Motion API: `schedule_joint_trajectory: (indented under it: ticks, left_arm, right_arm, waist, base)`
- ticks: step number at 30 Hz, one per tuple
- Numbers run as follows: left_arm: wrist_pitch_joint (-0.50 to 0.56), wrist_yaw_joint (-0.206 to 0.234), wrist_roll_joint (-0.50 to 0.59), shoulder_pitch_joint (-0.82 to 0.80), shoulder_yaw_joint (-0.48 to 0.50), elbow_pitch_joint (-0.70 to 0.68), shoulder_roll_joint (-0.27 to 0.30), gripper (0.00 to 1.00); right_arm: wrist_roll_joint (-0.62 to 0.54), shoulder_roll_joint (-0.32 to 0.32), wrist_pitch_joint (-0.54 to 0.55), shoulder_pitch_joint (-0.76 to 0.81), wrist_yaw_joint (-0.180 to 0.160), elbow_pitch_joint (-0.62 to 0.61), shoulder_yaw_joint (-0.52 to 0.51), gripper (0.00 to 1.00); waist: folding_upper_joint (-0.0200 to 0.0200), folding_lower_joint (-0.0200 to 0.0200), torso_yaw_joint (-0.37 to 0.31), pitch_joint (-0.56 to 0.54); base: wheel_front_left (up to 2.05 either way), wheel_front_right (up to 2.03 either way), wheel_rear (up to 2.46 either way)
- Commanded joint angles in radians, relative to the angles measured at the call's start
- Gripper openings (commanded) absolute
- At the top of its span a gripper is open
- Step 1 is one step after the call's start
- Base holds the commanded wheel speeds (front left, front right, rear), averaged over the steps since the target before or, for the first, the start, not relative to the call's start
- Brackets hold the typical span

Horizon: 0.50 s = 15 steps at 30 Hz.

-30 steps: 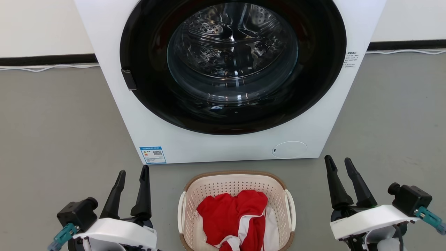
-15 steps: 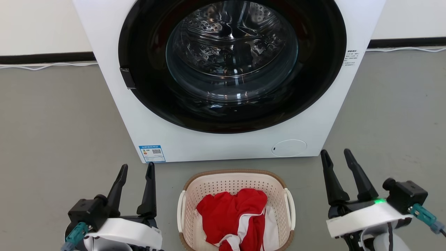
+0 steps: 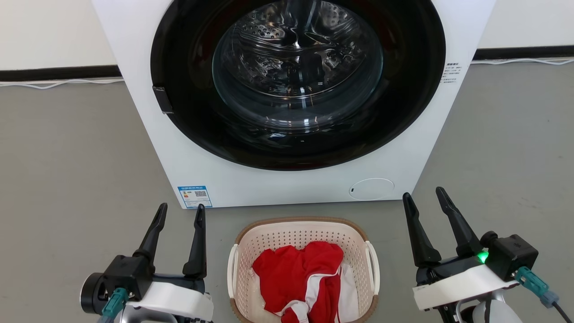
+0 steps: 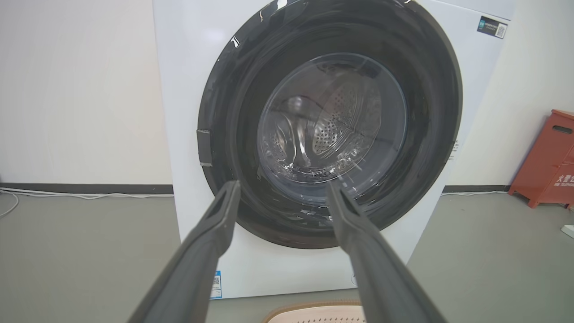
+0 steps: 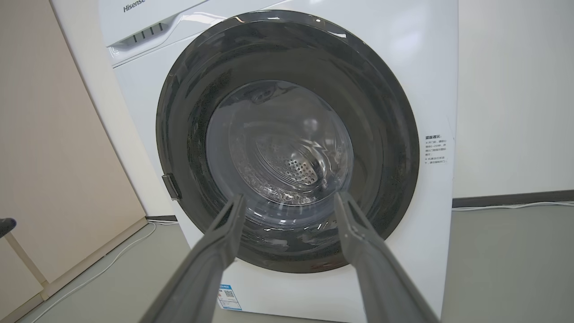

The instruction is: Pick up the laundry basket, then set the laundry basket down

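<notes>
**Tools wide, laundry basket (image 3: pixel 296 234) on the floor (image 3: pixel 67 157) between them**

The left tool (image 3: pixel 182 206) has its two dark fingers spread wide with nothing between them. The right tool (image 3: pixel 423 193) is the same: wide and empty. Both point toward the washing machine (image 3: pixel 291 190), which stands just ahead of their fingertips.

The laundry basket sits on the floor in the gap between the two tools, about level with their wrists, and touches neither. One of its white handles faces each tool. Its far brown rim lies just short of the foot of the washing machine. Inside it is a crumpled red garment (image 3: pixel 291 273) with white trim.

Just ahead of the left tool, low on the machine's front, is a blue label (image 3: pixel 194 196). Ahead of the right tool and a little inward is a round white cap (image 3: pixel 371 189). Both wrist views look past the spread fingers at the machine's dark round door (image 3: pixel 403 112) — the steel drum shows through its glass. In the left wrist view the basket's rim shows at the bottom edge between the fingers, and a red cabinet (image 4: pixel 547 157) stands well off to the right by the wall.
</notes>
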Motion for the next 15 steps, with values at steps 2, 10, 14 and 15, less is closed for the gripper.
schedule_joint_trajectory:
  ticks: [2, 10, 14, 15]
  left_arm:
    - [-0.014, 0.012, 0.025, -0.057, 0.025, -0.034, 0.010, 1.00]
    - [-0.014, 0.011, 0.017, -0.058, 0.027, -0.025, 0.010, 1.00]
    - [-0.014, 0.012, 0.014, -0.058, 0.032, -0.016, 0.010, 1.00]
    - [-0.014, 0.012, 0.013, -0.057, 0.032, -0.014, 0.010, 1.00]
  right_arm:
    - [-0.028, -0.008, -0.019, -0.050, 0.007, -0.033, 0.024, 1.00]
    - [-0.032, -0.005, -0.019, -0.050, 0.007, -0.029, 0.017, 1.00]
    - [-0.034, -0.002, -0.019, -0.050, 0.007, -0.026, 0.011, 1.00]
    - [-0.035, -0.002, -0.019, -0.050, 0.007, -0.025, 0.010, 1.00]
  waist:
    - [0.0000, 0.0000, 0.000, 0.002]
    - [0.0000, 0.0000, 0.000, 0.005]
    - [0.0000, 0.0000, -0.001, 0.005]
    - [0.0000, 0.0000, -0.002, 0.004]
  base:
    - [0.00, 0.00, 0.00]
    - [0.00, 0.00, 0.00]
    - [0.00, 0.00, 0.00]
    - [0.00, 0.00, 0.00]
